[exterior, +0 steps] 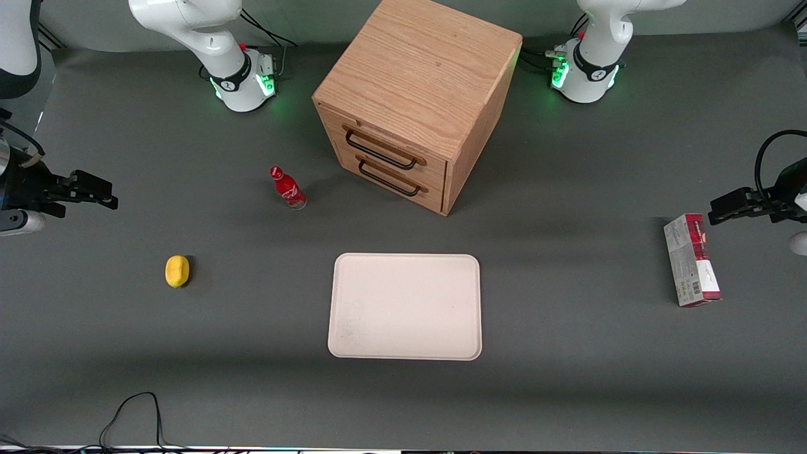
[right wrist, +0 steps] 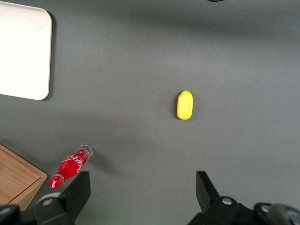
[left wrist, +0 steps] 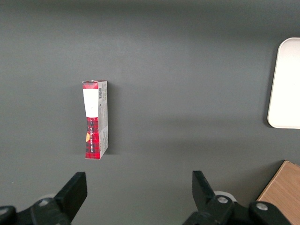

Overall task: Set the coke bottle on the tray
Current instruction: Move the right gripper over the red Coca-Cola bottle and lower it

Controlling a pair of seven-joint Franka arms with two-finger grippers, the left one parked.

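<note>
The coke bottle (exterior: 289, 188), small and red with a red cap, stands upright on the grey table beside the front of the wooden drawer box. It also shows in the right wrist view (right wrist: 70, 166), close to one finger's tip but far below it. The cream-white tray (exterior: 405, 306) lies flat and bare, nearer to the front camera than the bottle; one corner of it shows in the right wrist view (right wrist: 23, 51). My right gripper (exterior: 101, 192) hangs open and empty high over the working arm's end of the table (right wrist: 143, 178), well away from the bottle.
A wooden two-drawer box (exterior: 416, 101) stands farther from the camera than the tray. A yellow lemon-shaped object (exterior: 177, 271) lies near my gripper's end, also in the right wrist view (right wrist: 184, 104). A red-and-grey carton (exterior: 691, 260) lies toward the parked arm's end. A black cable (exterior: 135, 410) loops at the table's front edge.
</note>
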